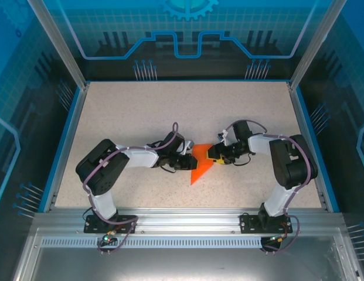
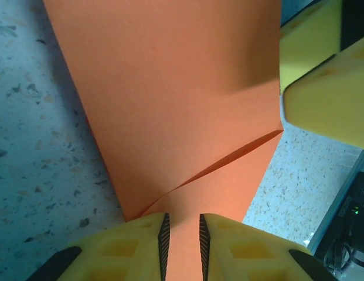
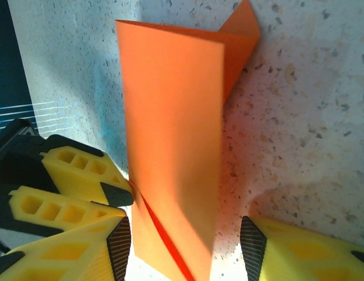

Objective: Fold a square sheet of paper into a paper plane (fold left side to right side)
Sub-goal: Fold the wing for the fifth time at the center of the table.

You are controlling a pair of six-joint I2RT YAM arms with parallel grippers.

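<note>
The orange sheet of paper (image 1: 200,165) lies mid-table, folded into a narrow wedge like a paper plane, with its tip toward the near edge. In the left wrist view the paper (image 2: 182,105) shows a raised flap edge. My left gripper (image 1: 187,162) comes in from the left. Its jaws (image 2: 183,246) stand narrowly apart over the paper, which shows in the gap. My right gripper (image 1: 215,156) comes from the right and is open. It (image 3: 186,243) straddles the folded strip (image 3: 170,129) without touching it. The left gripper's fingers (image 3: 76,170) touch the strip's edge.
The speckled tabletop (image 1: 140,111) stretches wide behind and beside the paper. A blue rim (image 1: 64,140) and clear walls bound it. An aluminium rail (image 1: 182,219) with both arm bases runs along the near edge.
</note>
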